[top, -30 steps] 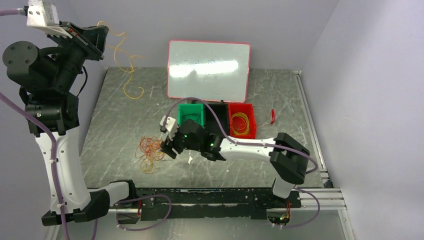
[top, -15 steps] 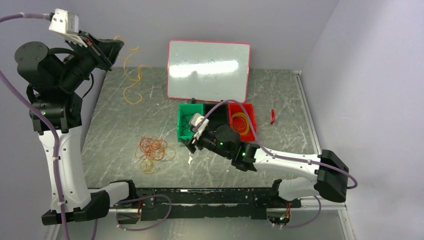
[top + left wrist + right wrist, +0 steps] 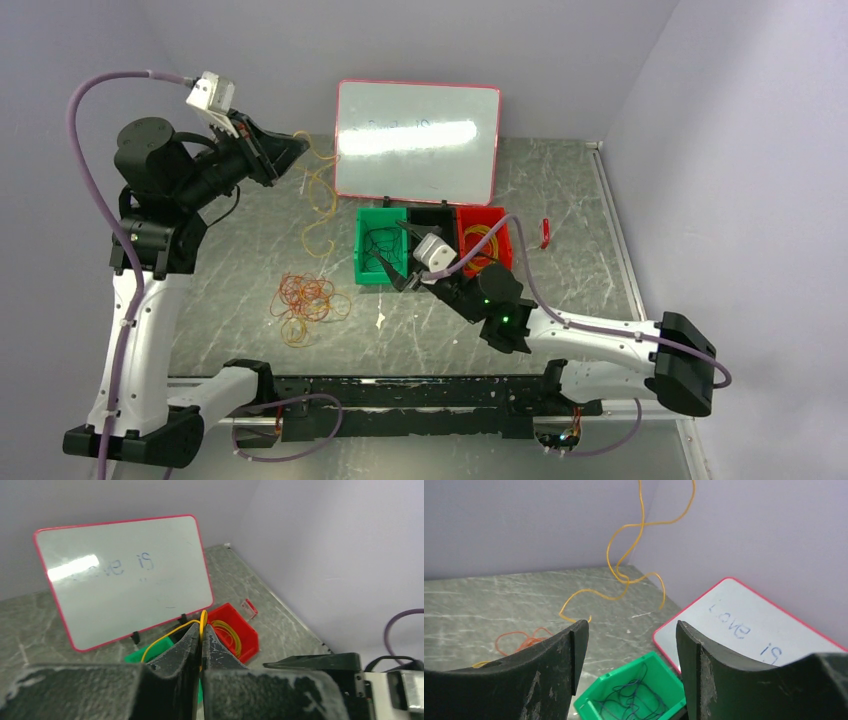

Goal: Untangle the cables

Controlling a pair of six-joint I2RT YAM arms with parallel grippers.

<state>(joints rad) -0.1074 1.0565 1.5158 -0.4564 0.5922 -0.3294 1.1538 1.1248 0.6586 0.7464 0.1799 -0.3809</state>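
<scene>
A thin, limp yellow-orange cable (image 3: 318, 195) is pinched in the clenched left fingers (image 3: 182, 652) at upper left and dangles over the grey desk (image 3: 250, 240). The right fingers (image 3: 549, 670) are spread and empty at centre. The orange-red cable heap (image 3: 305, 300) at lower left is judged light and springy, best taken by one outer loop.

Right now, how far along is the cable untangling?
Partway. Done: yellow loops lie in the red bin and dark cords in the green bin. In hand: the left gripper is shut on a yellow cable, hanging over the table. The right gripper is open near the green bin. Left: a tangle of orange-red cables on the table.
</scene>
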